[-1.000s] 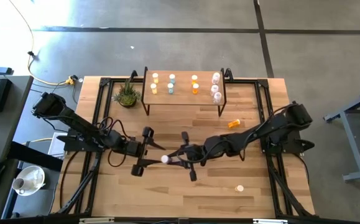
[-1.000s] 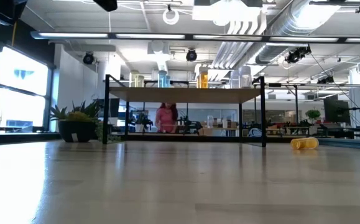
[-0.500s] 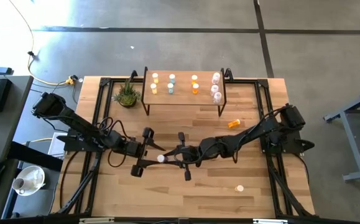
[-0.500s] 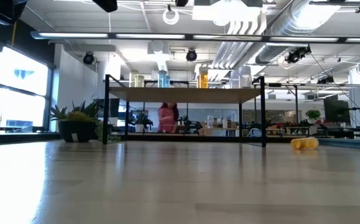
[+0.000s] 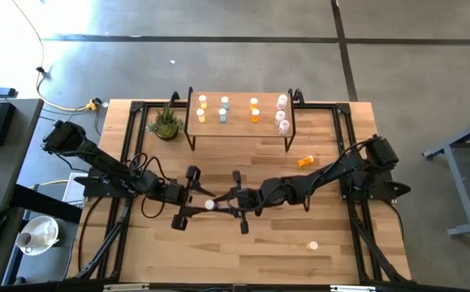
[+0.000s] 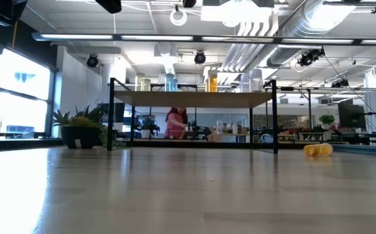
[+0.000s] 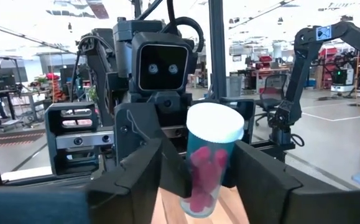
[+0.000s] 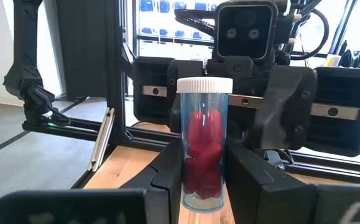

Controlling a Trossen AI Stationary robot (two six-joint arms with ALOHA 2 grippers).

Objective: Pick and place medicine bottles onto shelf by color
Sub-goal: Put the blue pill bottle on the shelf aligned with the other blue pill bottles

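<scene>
The shelf (image 5: 239, 123), at upper centre of the high view, carries nine upright medicine bottles in colour columns: yellow at its left, then pale blue, orange, and pinkish-white at its right. The potted plant (image 5: 166, 123) stands just beside the shelf's left end.

The two arms meet at centre frame in the high view, above the table (image 5: 332, 259). The right gripper (image 8: 204, 163) is clamped on a pale blue bottle (image 8: 204, 144) holding red pills, white cap up, with both fingers touching the body. The left gripper (image 7: 199, 163) faces it and brackets the same bottle; its fingers (image 7: 148, 167) stand partly apart, and whether they touch the body cannot be told.

Two bottles lie loose on the table: an orange one (image 5: 305, 161) at centre right and a white-capped one (image 5: 312, 245) at lower right.

Judged step: handover between arms.

Hazards:
- If the right gripper lets go before the left has a firm hold, the bottle drops and rolls.
- An off-centre left grip may tilt the bottle, so it topples on placement.
- The shelf rows are close; a wide approach may knock neighbouring bottles.
</scene>
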